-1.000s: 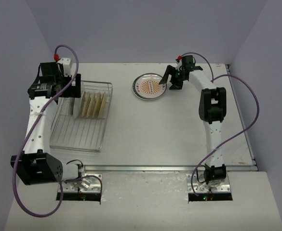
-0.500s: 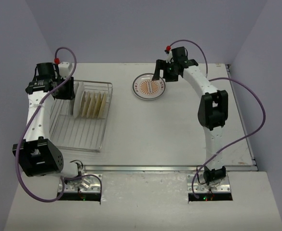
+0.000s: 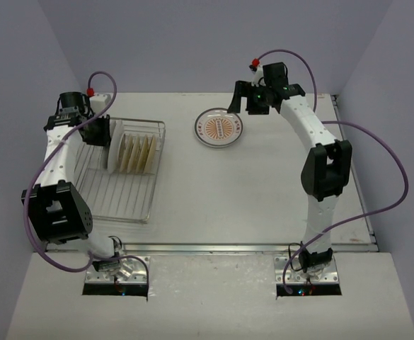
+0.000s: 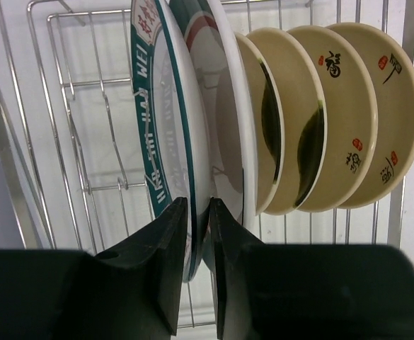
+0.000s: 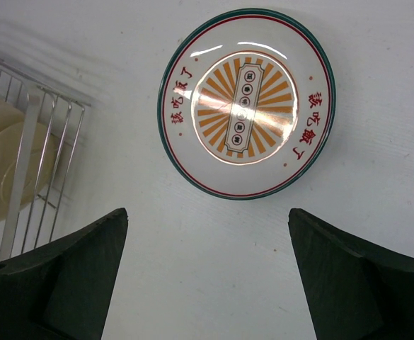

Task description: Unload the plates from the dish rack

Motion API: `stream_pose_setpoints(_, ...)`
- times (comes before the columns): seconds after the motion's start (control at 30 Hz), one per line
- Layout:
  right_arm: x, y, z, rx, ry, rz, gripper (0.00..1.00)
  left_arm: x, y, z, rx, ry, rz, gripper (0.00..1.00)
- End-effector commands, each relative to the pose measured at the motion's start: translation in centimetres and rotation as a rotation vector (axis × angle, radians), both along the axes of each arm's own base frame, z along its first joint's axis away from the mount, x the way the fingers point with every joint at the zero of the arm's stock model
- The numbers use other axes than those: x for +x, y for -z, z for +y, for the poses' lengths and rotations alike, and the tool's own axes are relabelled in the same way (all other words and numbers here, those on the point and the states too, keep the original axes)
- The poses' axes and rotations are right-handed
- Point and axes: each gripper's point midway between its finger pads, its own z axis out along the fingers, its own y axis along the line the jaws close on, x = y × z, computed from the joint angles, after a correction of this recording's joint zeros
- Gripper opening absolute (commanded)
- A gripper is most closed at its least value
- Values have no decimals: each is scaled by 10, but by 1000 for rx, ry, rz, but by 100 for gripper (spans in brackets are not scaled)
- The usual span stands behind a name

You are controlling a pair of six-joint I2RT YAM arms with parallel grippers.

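Six plates [image 4: 313, 120] stand on edge in the rack [image 3: 115, 195] by the bench's [image 3: 228, 191] left edge. Left fingers [image 4: 198, 209] pinch the end plate's [image 4: 165, 127] near rim. Right fingers [image 5: 207, 219] gape over the flat plate [image 5: 245, 103].

- We see the dish rack [image 3: 118, 191], silver wire, lying flat on the desk [image 3: 228, 198] at the left.
- Six plates stand on edge at its far end: the outer teal-rimmed plate [image 4: 161, 106], its rim pinched in the left claw [image 4: 198, 219], a second teal-rimmed plate [image 4: 228, 106], and four tan plates [image 4: 348, 106].
- The orange-centred plate [image 5: 247, 103] lies face up, well apart from the rack.
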Motion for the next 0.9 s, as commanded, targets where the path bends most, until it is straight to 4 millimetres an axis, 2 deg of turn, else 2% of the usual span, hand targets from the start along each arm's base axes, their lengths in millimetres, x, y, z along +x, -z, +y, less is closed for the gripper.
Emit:
stream_pose_setpoints(0.0,-11,-41,6,49,-37,-69,99,20,-24,2,-7,35,-102,16)
stream_pose_setpoints(0.13,-17,-53,9,70,-54,-80,99,24,-47,-1,-43,50,-137,1)
stream_pose_setpoints(0.23,-22,-61,12,91,-67,-82,99,29,-68,-3,-70,53,-171,0)
stream_pose_setpoints(0.37,-31,-74,18,140,-93,-82,99,38,-123,-5,-104,61,-260,0)
stream_pose_setpoints(0.47,-40,-84,26,195,-117,-73,99,41,-175,-7,-100,71,-358,0)
stream_pose_setpoints(0.57,-46,-92,31,242,-133,-64,99,36,-216,-14,-83,114,-464,0)
stream_pose_setpoints(0.63,-50,-99,35,273,-143,-60,99,30,-233,-23,-52,173,-518,0)
stream_pose_setpoints(0.7,-54,-106,39,311,-151,-53,99,21,-236,-40,19,275,-544,0)
stream_pose_setpoints(0.77,-56,-111,42,348,-158,-37,99,15,-227,-52,178,414,-563,0)
stream_pose_setpoints(0.8,-56,-113,47,384,-165,-12,99,0,-235,-61,265,465,-611,0)
stream_pose_setpoints(0.83,-57,-113,49,408,-171,8,99,-4,-232,-66,342,504,-634,0)
stream_pose_setpoints(0.87,-58,-113,51,437,-177,31,99,1,-211,-74,481,572,-654,0)
